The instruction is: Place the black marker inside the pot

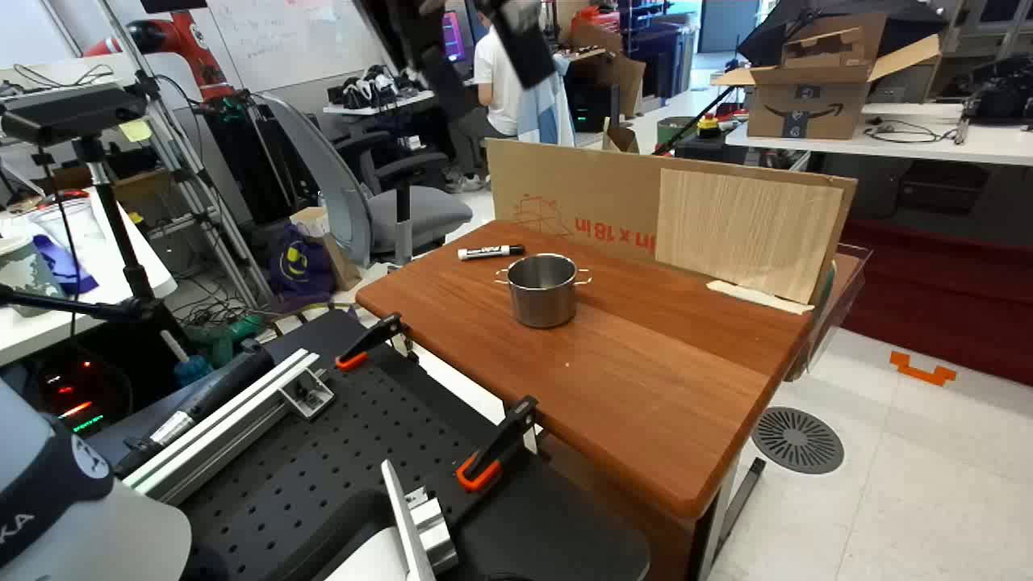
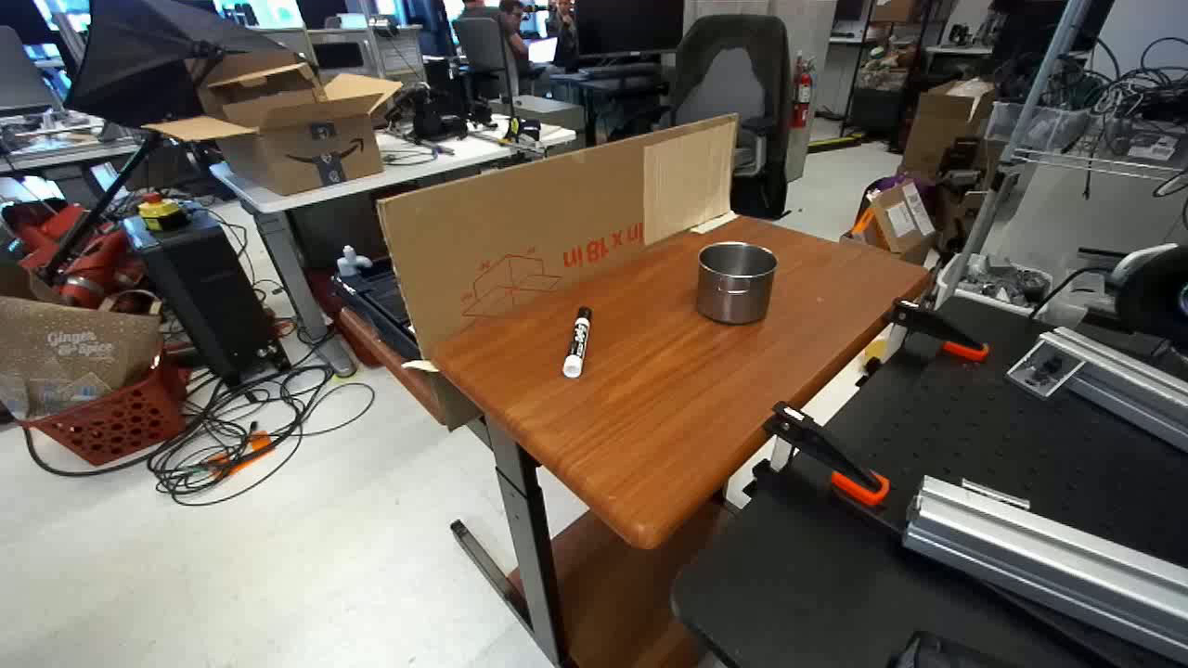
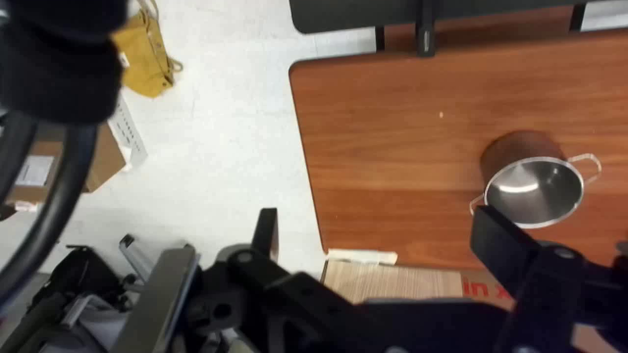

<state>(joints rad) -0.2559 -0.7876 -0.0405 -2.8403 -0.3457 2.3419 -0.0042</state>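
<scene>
The black-and-white marker (image 1: 491, 252) lies on the brown table, beside the pot (image 1: 544, 296) and apart from it. In an exterior view the marker (image 2: 577, 343) lies with its black cap toward the cardboard and its white end toward the table's front. The pot (image 2: 735, 288) is silver-grey, upright, with thin wire handles at its sides. In the wrist view the pot (image 3: 535, 193) is at the right, partly behind a finger; the marker does not show there. My gripper (image 3: 375, 215) is open and empty, fingers wide apart. It hangs high above the table at the top of an exterior view (image 1: 492, 77).
A cardboard panel (image 1: 581, 194) stands along the table's far edge, with a wood-patterned sheet (image 1: 746, 234) on it. Black clamps with orange tips (image 1: 500, 444) grip the base plate's edge. A black perforated base plate (image 1: 355, 452) adjoins the brown table (image 1: 646, 387).
</scene>
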